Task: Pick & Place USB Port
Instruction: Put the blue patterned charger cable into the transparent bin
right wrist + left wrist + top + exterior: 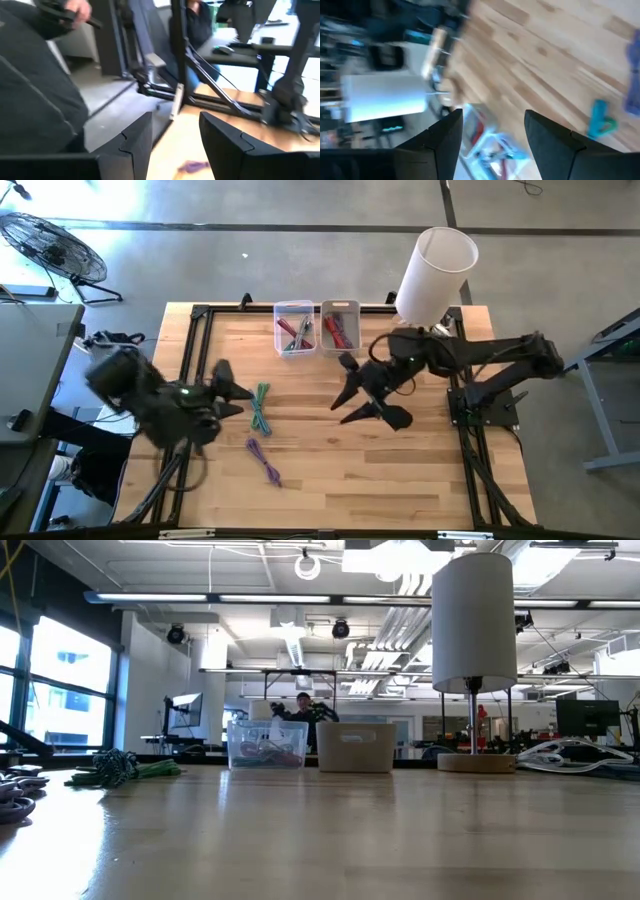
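- Left arm: at 9 o'clock on the table, reaching toward the centre.
- Left gripper: fingers spread apart, nothing between them; it is high above the table. In the left wrist view the two dark fingers stand well apart with bare wood and the clear bin beyond them.
- Green cable: bundled, lying on the wood left of centre; in the low view it shows as a green heap at the far left.
- Purple cable: bundled, at 6 o'clock of the green cable, near it but apart.
- Clear bin: at 12 o'clock on the table, holding red and grey cables; touching or just beside the grey bin.
- Grey bin: at the clear bin's 3 o'clock, holding red cables.
- Right gripper: right of centre, fingers part open, holding nothing, above bare wood.
- Lamp: white cylinder shade, at 1 o'clock on the table's far edge.
- Right arm: enters from 3 o'clock.
- Person: in the room behind the bins, low view.
- USB port: cannot tell which item it is.
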